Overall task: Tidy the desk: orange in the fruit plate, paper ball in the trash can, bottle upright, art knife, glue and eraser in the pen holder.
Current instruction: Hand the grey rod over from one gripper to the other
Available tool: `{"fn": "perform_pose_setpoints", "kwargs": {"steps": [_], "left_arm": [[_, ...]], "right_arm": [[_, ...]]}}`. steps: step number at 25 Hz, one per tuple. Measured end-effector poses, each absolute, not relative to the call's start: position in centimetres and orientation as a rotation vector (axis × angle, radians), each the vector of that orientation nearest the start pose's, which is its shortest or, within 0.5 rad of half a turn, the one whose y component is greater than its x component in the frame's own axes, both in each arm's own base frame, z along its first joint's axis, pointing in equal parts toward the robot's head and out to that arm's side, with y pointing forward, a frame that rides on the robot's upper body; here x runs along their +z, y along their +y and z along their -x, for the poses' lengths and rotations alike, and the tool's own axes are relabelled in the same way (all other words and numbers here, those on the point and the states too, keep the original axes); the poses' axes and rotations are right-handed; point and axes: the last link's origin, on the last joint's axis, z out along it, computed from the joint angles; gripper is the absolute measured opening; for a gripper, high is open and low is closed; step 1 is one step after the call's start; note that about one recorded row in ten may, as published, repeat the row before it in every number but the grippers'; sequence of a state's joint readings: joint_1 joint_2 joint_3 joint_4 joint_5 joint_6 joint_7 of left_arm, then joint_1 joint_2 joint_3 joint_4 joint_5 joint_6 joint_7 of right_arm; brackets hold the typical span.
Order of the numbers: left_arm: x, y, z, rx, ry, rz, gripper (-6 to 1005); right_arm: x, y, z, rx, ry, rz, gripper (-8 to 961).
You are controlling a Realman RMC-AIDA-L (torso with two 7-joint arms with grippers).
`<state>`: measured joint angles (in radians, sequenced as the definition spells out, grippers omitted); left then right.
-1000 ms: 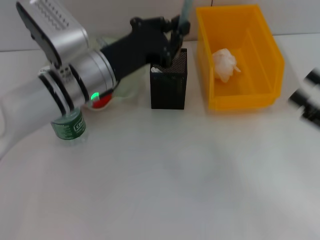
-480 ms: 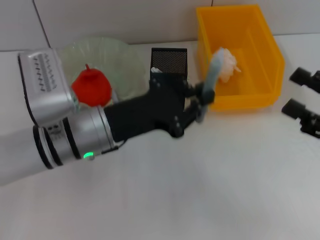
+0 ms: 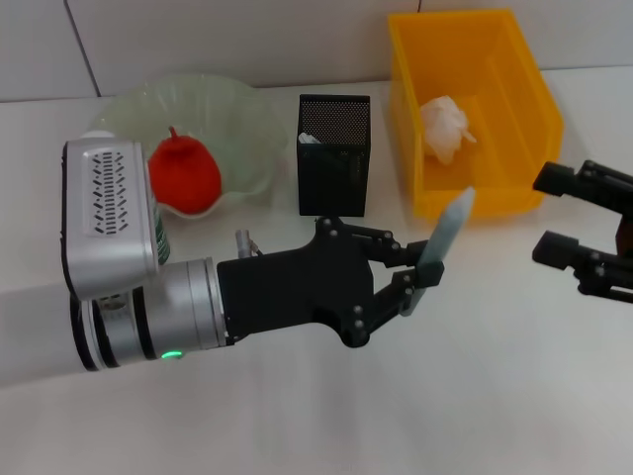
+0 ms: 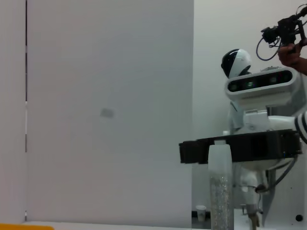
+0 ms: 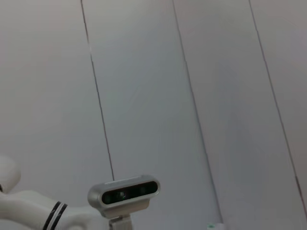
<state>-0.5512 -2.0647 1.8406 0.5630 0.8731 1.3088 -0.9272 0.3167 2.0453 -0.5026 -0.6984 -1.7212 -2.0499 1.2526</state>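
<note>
Item held: I log the left gripper point(image 3: 413, 274) clenched on a slim pale grey-blue stick, the glue point(image 3: 442, 240), gripped at its lower end. Its long axis runs tilted, free tip pointing up and away toward the front wall of the yellow bin point(image 3: 475, 203), clear of the desk point(image 3: 326, 416). In the left wrist view the same glue point(image 4: 221, 187) shows as a pale tube standing up past a dark bar; I cannot read the fingers there. Landmark: black mesh pen holder point(image 3: 333, 156), upright. The held glue is in front of it and to its right, outside it. The bin stands just right of the pen holder, with a white paper ball point(image 3: 444, 128) inside. Left of the pen holder is the pale green fruit plate point(image 3: 242, 124), carrying a red fruit, the orange. A green-labelled bottle point(image 3: 160, 235) shows partly behind the left arm, further left and nearer me than the pen holder. Right gripper point(image 3: 582, 223): far right of the pen holder, past the bin's front corner, fingers spread apart and holding nothing.
</note>
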Motion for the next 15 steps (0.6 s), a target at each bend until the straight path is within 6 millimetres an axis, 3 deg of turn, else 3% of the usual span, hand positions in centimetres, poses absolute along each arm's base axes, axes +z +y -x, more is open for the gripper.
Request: {"fn": "perform_pose_setpoints", "kwargs": {"steps": [15], "left_arm": [[-10.2, 29.5, 15.6, -1.076, -0.016, 2.890, 140]], "right_arm": [[6.1, 26.0, -26.5, 1.155, 0.380, 2.726, 743]]}}
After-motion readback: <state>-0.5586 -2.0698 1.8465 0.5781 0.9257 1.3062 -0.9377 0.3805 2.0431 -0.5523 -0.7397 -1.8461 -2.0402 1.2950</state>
